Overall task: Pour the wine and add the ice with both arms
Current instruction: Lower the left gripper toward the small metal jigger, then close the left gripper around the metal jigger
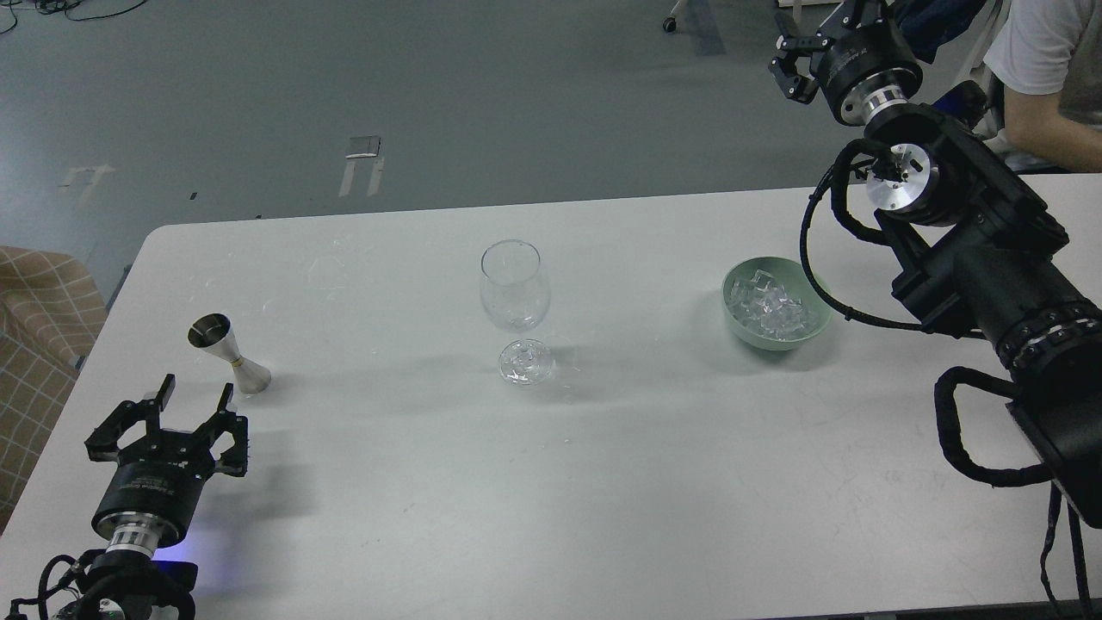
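Note:
A clear stemmed wine glass stands upright mid-table. A steel jigger stands at the left; I cannot see whether it holds any wine. The ice lies as several clear cubes in a green bowl to the right of the glass. My left gripper is open and empty, low over the near left corner, just short of the jigger. My right gripper is raised beyond the table's far edge at the top right, well above and behind the bowl. Its fingers look spread and hold nothing.
The white table has its far edge just behind the glass and its left edge close to my left arm. A person in a white shirt sits at the far right behind my right arm. A checked cushion lies off the left edge.

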Controlling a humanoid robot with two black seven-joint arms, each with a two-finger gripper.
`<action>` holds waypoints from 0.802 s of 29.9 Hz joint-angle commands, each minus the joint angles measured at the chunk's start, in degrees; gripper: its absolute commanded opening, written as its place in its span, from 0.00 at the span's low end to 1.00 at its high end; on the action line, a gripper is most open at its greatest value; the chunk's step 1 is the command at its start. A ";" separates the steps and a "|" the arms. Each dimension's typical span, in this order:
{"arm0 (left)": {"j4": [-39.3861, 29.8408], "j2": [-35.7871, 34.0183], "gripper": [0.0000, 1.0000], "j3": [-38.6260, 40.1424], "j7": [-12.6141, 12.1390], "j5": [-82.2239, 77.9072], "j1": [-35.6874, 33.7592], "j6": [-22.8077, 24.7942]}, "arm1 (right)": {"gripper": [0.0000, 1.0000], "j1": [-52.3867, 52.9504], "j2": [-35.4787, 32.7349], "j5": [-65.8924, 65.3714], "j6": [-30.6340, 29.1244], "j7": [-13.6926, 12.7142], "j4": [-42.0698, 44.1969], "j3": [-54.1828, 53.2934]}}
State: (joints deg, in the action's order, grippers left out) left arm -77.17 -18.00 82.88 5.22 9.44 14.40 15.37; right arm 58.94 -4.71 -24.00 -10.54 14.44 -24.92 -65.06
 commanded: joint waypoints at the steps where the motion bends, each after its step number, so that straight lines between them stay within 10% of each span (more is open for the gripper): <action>1: 1.84 1.39 0.56 -0.18 -0.13 0.05 -1.30 0.01 | 1.00 -0.14 -0.03 0.00 0.26 -0.02 -0.04 -0.07; 24: 14.85 4.55 0.55 0.00 -1.00 0.14 -11.76 0.19 | 1.00 -0.85 -0.21 -0.09 1.14 -0.02 0.13 0.02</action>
State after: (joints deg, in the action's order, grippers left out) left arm -63.14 -13.55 82.73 4.94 9.58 3.49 15.55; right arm 58.15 -4.84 -24.08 -9.76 14.41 -24.83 -65.04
